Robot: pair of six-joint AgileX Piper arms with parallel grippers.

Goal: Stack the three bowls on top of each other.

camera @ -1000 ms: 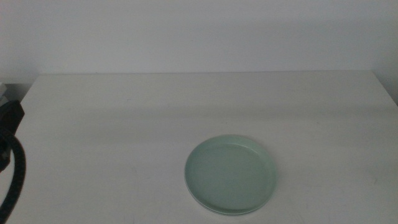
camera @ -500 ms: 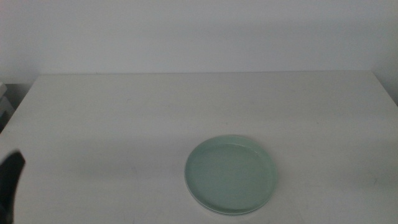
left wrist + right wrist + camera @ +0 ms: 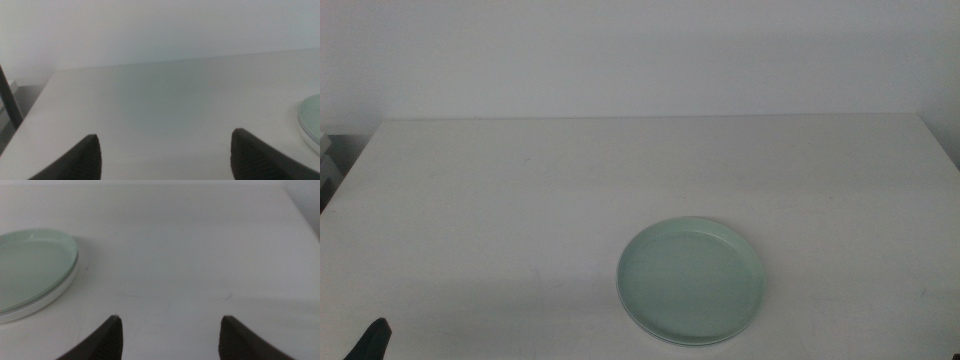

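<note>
The mint green bowl (image 3: 690, 280) sits at the table's front centre-right, on top of a white bowl whose rim (image 3: 47, 301) shows under it in the right wrist view. The green bowl also shows there (image 3: 30, 265), and at the edge of the left wrist view (image 3: 311, 114). The grey bowl is hidden. My left gripper (image 3: 165, 136) is open and empty, low at the table's front left, well left of the stack; only a dark tip (image 3: 368, 342) shows in the middle view. My right gripper (image 3: 170, 319) is open and empty, right of the stack, out of the middle view.
The white table (image 3: 520, 190) ends at a light wall behind. Its left edge (image 3: 345, 175) and right edge (image 3: 942, 150) are in view. A dark cable or pole (image 3: 10, 97) stands off the table's left side.
My left arm has pulled back down along the table's left side, from a dark bulk at the left edge to only a tip at the bottom-left corner. The bowls have not moved.
</note>
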